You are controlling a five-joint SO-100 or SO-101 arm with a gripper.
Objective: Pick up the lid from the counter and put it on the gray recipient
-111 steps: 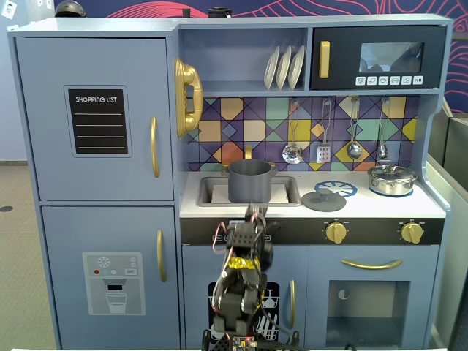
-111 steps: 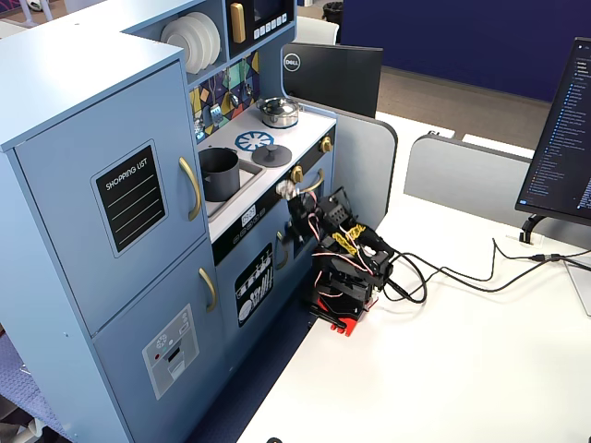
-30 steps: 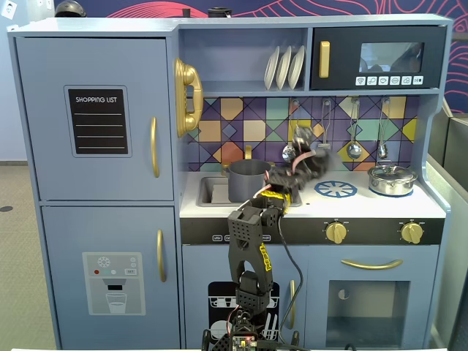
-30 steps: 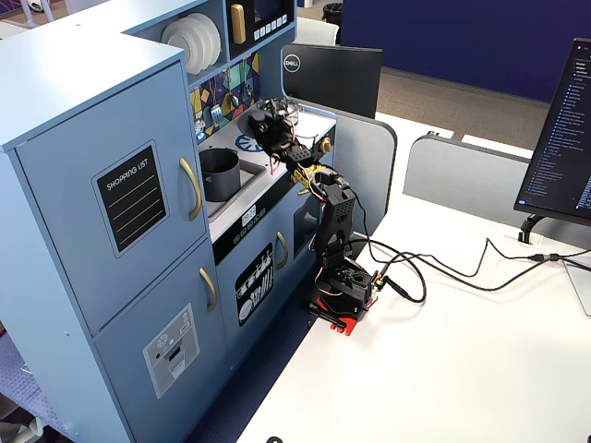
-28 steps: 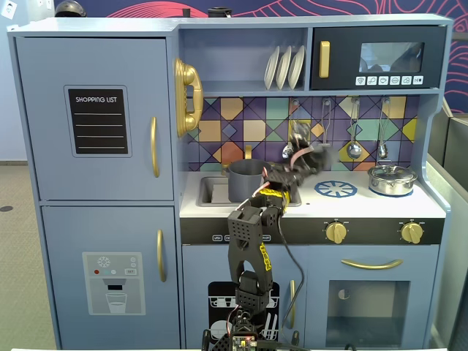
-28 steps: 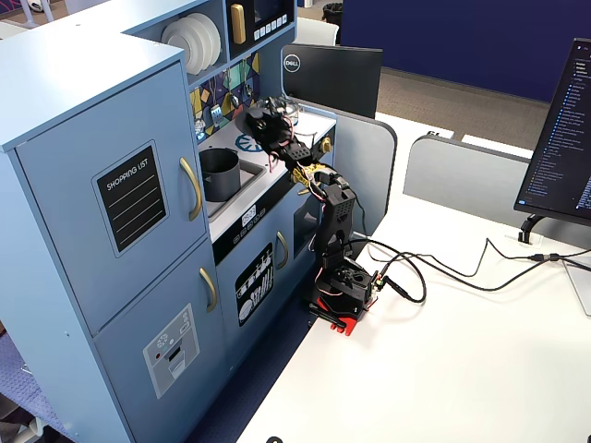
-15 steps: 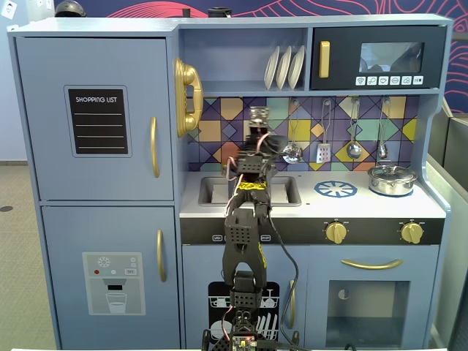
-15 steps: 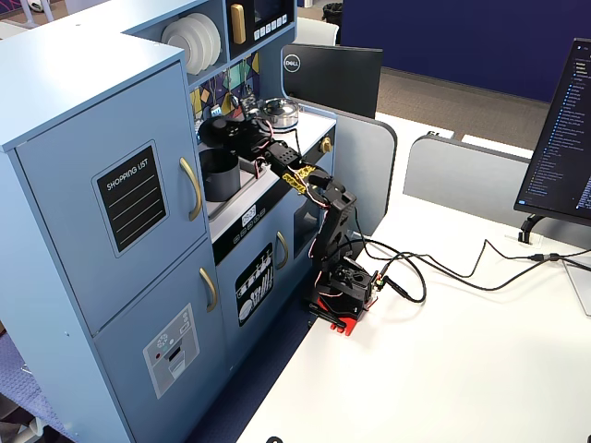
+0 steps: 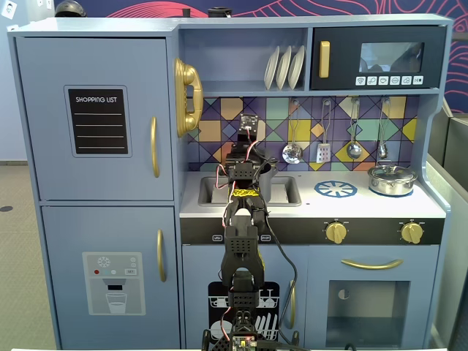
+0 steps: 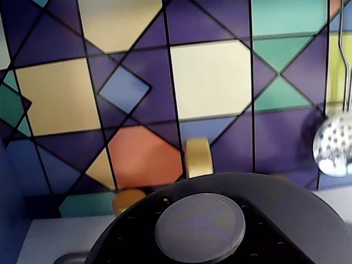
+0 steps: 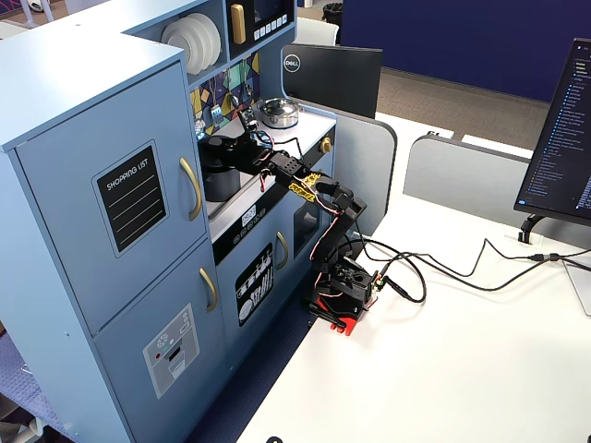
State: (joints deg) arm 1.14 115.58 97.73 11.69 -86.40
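Observation:
The lid (image 10: 275, 212) is a matte dark gray disc with a round central knob (image 10: 201, 228). It fills the bottom of the wrist view, close under the camera, and the jaws show over it. In a fixed view the gray recipient (image 11: 220, 180) stands in the sink at the left of the counter, with the lid (image 11: 214, 144) at its top. I cannot tell whether the lid rests on it. My gripper (image 11: 236, 148) reaches level over the pot from the right. In the front fixed view the arm covers the sink, and the gripper (image 9: 247, 150) is in front of the backsplash.
A shiny silver lidded pot (image 9: 392, 179) stands at the counter's right, beside the blue-and-white burner pattern (image 9: 336, 189). Utensils (image 9: 292, 152) hang on the tiled backsplash; a slotted spoon (image 10: 333, 146) shows in the wrist view. Gold tap handles (image 10: 198, 157) stand just behind the lid.

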